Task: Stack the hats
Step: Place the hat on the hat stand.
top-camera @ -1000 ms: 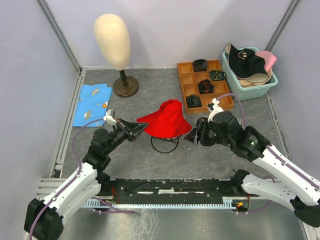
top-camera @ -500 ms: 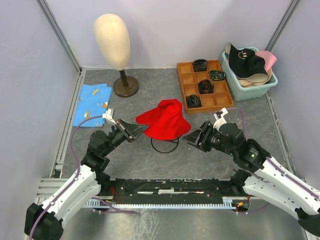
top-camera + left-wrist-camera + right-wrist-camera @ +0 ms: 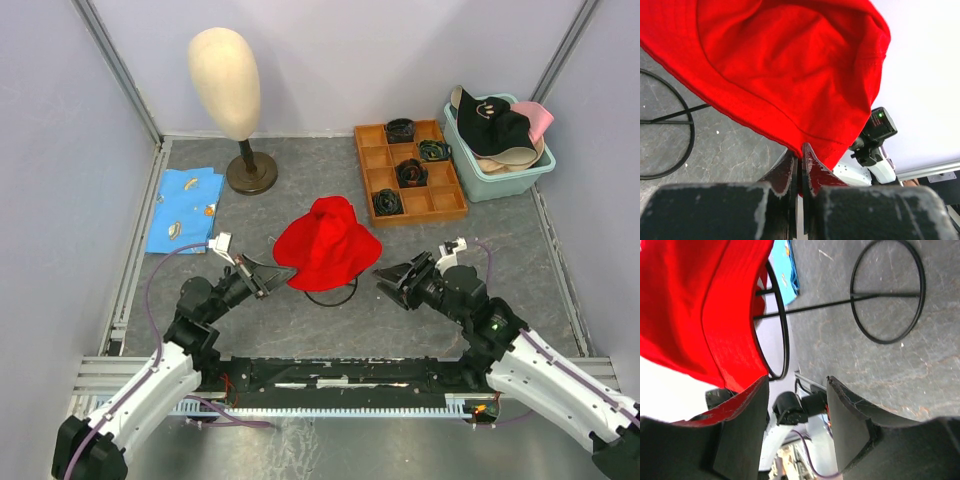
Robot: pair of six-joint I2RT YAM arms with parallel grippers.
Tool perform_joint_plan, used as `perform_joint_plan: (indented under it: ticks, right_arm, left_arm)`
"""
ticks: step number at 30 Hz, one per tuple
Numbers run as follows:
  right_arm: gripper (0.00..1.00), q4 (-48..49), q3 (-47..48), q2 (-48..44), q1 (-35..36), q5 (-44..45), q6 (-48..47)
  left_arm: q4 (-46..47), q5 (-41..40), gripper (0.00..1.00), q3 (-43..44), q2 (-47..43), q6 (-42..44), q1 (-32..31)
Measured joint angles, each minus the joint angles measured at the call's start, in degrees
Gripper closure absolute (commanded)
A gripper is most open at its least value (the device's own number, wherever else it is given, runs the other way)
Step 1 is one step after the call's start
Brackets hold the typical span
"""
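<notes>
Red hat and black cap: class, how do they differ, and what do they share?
The red hat is plain; the black cap bears a pale logo. The red hat hangs on a wire stand, the black cap lies in a tub. The left gripper pinches the red hat, not the black cap. Both are fabric.

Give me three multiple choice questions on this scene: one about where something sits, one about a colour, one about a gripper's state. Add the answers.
1. Where is the teal tub?
A. far right corner
B. near left corner
C. dead centre

2. What colour is the hat in the middle of the scene?
A. black
B. red
C. beige

3. The left gripper is:
A. wide open
B. shut on the hat's brim
C. out of view

Answers:
1 A, the top view shows it at the far right.
2 B, it is plainly red in every view.
3 B, the left wrist view shows the jaws pinching the brim.
</notes>
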Motion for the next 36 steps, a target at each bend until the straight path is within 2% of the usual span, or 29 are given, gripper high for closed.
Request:
perform_joint_plan:
  ticks: [10, 14, 24, 36]
  right_arm:
    - [0.43, 11.80, -3.78, -0.26, -10.36, -3.93, 4.26]
    - [0.43, 15.76, -4.94, 0.52, -11.76, -5.90, 5.35]
    - [0.46, 28.63, -5.70, 14.27, -11.80, -10.36, 6.14]
    - [0.46, 29.81, -4.96, 10.36, -15.54, -12.15, 6.10]
  left_arm:
    - [4.31, 4.50, 0.97, -0.50, 6.03, 0.98, 0.02]
    - [4.57, 5.77, 0.97, 0.20, 8.04, 1.92, 0.02]
    - [6.01, 6.82, 0.97, 1.40, 10.93, 2.10, 0.02]
    - [6.95, 7.15, 0.97, 1.40, 11.47, 2.78, 0.02]
